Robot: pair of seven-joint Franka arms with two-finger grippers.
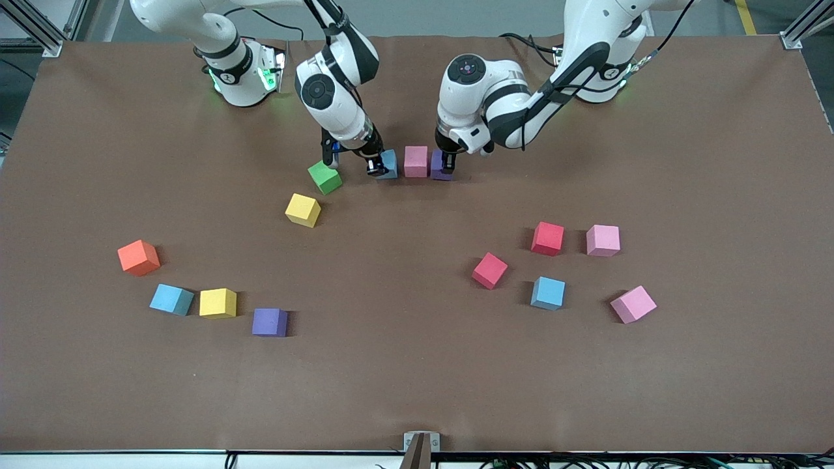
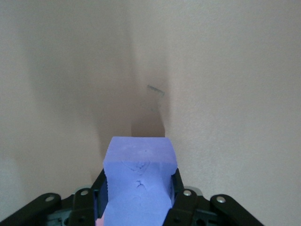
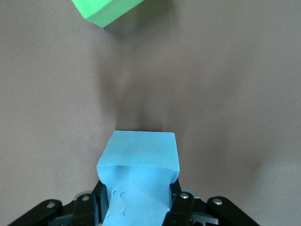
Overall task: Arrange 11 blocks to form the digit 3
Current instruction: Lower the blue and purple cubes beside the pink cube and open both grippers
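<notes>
Near the robots' bases three blocks form a row on the table: a light blue block, a pink block and a purple block, side by side. My right gripper is shut on the light blue block, its fingers squeezing the block's sides. My left gripper is shut on the purple block in the same way. Several loose blocks lie nearer the front camera: yellow, light blue, yellow, purple, red, pink, red, light blue, pink.
A green cube sits close beside my right gripper, toward the right arm's end, and also shows in the right wrist view. An orange cube lies toward the right arm's end of the table. Brown table stretches toward the front camera.
</notes>
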